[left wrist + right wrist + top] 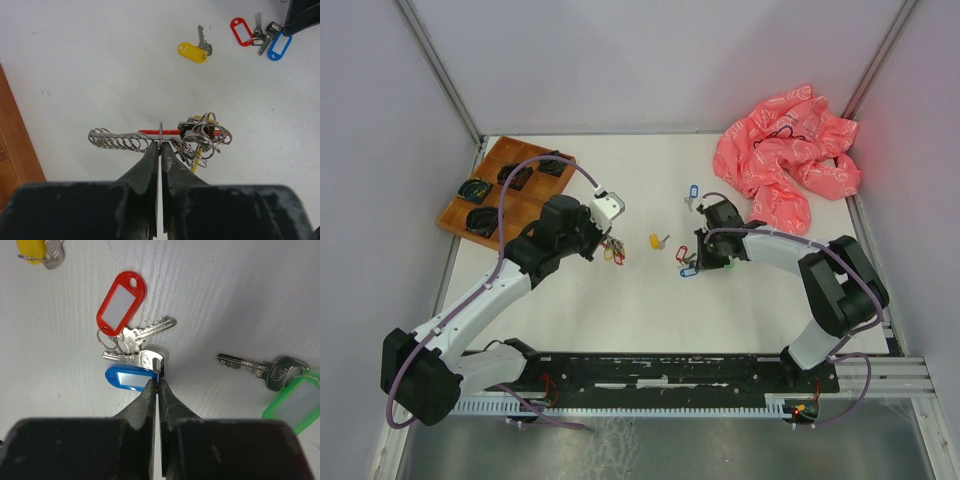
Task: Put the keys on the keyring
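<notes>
Left gripper (160, 148) is seen closed, tips clamped on one thin upright ring of the keyring (202, 136). In the left wrist view a row of linked rings is strung out from that pinch toward 9 o'clock. The tangled ring cluster with the red-and-black piece is bunched toward 3 o'clock. The keyring is lifted off the table (620, 330). In the top view the keyring is placed just toward 9 o'clock of table centre. The yellow-tag key (657, 241) is laid near it at 3 o'clock, apart from it. Further toward 3 o'clock the red-tag key (121, 302) and blue-tag key (131, 378) are found touching, under the right gripper (158, 384). Right gripper tips are pressed together, nipped where the blue tag meets its key's head. The green-tag key (295, 402) is seen at 3 o'clock of that pair, apart. A second blue-tag key (693, 191) is laid at 12 o'clock of the right gripper. The wooden tray (505, 190) is set at the table's 10 o'clock corner, a crumpled pink bag (785, 160) at 1 o'clock.
</notes>
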`<state>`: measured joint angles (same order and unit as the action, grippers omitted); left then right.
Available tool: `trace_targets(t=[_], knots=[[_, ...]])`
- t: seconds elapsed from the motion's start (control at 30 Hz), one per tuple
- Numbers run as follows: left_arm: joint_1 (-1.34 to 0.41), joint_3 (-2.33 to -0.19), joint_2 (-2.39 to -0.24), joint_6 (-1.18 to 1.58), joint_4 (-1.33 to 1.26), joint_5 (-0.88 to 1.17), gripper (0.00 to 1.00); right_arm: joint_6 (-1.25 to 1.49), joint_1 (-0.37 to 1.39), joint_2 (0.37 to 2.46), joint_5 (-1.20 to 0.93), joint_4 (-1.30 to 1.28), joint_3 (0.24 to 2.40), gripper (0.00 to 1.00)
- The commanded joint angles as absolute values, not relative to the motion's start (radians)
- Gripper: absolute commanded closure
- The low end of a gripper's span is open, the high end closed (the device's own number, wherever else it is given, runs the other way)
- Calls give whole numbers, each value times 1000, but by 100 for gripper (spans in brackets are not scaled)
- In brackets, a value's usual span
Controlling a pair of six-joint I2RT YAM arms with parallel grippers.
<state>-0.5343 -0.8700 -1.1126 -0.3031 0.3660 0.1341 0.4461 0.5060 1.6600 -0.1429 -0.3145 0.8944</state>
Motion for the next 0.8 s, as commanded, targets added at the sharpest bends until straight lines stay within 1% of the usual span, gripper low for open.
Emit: trace_targets(t=[0.0, 0.13, 0.27, 0.37, 0.77], knots=[[-529, -911, -1101, -282, 325, 153, 97, 453, 497, 1615, -152, -302, 886, 93], [-529, -911, -1101, -283, 325, 156, 97, 437, 496, 1608, -117, -346, 897, 90], [-529, -910, -1101, -282, 325, 160, 97, 434, 495, 1596, -82, -356, 895, 80], [-530, -911, -1099, -282, 325, 161, 97, 441, 496, 1592, -62, -355, 894, 76], [-530, -913, -1105, -283, 325, 164, 97, 447, 500, 1597, -97, -325, 890, 74]])
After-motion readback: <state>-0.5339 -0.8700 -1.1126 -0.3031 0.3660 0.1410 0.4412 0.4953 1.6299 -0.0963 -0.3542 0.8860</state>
